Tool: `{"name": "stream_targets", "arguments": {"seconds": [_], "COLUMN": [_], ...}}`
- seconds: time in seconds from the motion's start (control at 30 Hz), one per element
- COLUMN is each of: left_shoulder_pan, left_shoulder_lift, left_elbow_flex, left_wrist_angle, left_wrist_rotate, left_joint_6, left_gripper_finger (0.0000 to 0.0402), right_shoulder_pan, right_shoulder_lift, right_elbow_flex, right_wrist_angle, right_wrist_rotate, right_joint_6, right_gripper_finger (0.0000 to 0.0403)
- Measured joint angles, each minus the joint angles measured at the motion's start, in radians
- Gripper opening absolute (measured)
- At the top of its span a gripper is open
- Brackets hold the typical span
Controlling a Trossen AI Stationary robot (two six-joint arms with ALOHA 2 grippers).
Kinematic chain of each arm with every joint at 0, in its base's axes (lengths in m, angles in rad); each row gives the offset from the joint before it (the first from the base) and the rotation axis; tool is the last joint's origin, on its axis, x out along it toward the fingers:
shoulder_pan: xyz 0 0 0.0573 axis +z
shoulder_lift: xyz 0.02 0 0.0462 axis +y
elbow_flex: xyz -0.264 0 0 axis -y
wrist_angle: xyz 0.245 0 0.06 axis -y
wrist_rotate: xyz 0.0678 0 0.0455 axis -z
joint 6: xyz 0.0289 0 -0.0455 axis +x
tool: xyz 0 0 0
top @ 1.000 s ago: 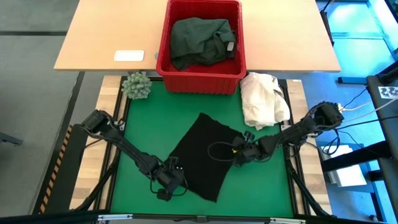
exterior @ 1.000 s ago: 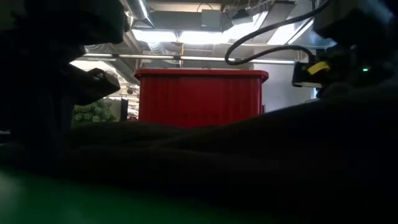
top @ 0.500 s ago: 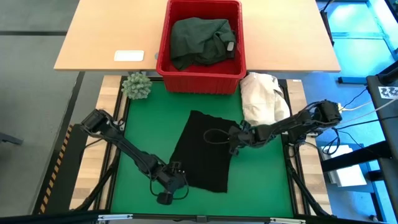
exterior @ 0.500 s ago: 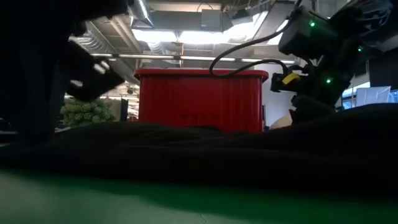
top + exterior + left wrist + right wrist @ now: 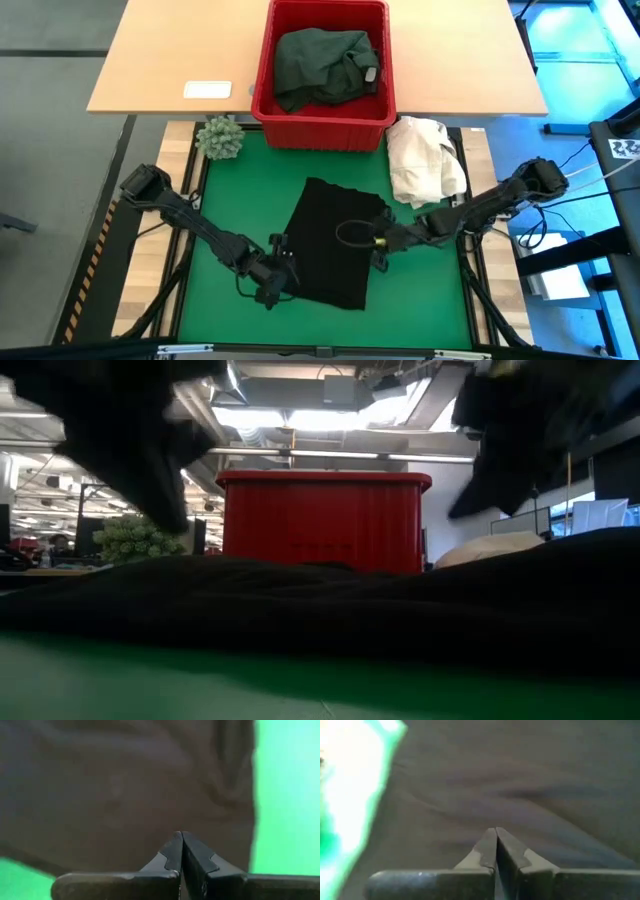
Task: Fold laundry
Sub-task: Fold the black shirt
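Black garment flat on green worktop, long axis running diagonally from far side near red basket down toward near edge, slightly tilted

Left pincer at garment's near-left edge, tips pressed together per left wrist view, cloth directly ahead of the tips; no fold visibly caught between them, so grip on cloth not confirmable

Right pincer at right edge, about mid-length, likewise closed tight, dark cloth filling the view ahead; held or just resting over it, cannot tell

Key relation: both pincers flank the garment on opposite long sides, left one nearer the near corner, right one further up. Cloth lies inward from each, toward centre of worktop. Neither clearly nearer; roughly symmetric reach

Probable next move: straighten the garment, still unfolded; folding needs both edges lifted together, else skewed fold

Dark green garment bunched inside basket, well apart. Cream cloth heap just beside right arm, near garment's far-right corner, snag risk
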Motion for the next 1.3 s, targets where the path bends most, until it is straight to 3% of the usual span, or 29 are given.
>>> {"name": "stream_targets", "arguments": {"seconds": [0.23,0.37,0.5,0.7,0.97,1.1,1.3], "left_shoulder_pan": [-0.002,-0.013,-0.03,-0.081,-0.114,-0.113,-0.106], "left_shoulder_lift": [0.01,0.01,0.01,0.01,0.026,0.057,0.063], "left_elbow_flex": [-0.001,-0.027,-0.077,-0.108,-0.115,-0.116,-0.11], "left_wrist_angle": [-0.04,-0.045,-0.019,0.039,0.239,0.334,0.359], "left_wrist_rotate": [0.013,0.012,0.023,0.059,0.079,0.105,0.082], "left_joint_6": [-0.05,-0.115,-0.217,-0.3,-0.302,-0.269,-0.191], "left_gripper_finger": [0.0,0.0,0.0,0.0,0.0,0.0,0.0], "right_shoulder_pan": [0.152,0.192,0.212,0.222,0.21,0.206,0.208], "right_shoulder_lift": [0.161,0.292,0.4,0.446,0.439,0.439,0.446], "right_elbow_flex": [0.003,0.044,0.099,0.167,0.244,0.311,0.447], "right_wrist_angle": [0.394,0.425,0.408,0.177,-0.091,-0.321,-0.683], "right_wrist_rotate": [0.047,0.058,-0.015,-0.074,-0.122,-0.152,-0.097], "right_joint_6": [0.029,0.079,0.105,0.207,0.199,0.174,0.134], "right_gripper_finger": [0.0002,0.0002,0.0001,0.0001,0.0001,0.0001,0.0001]}}
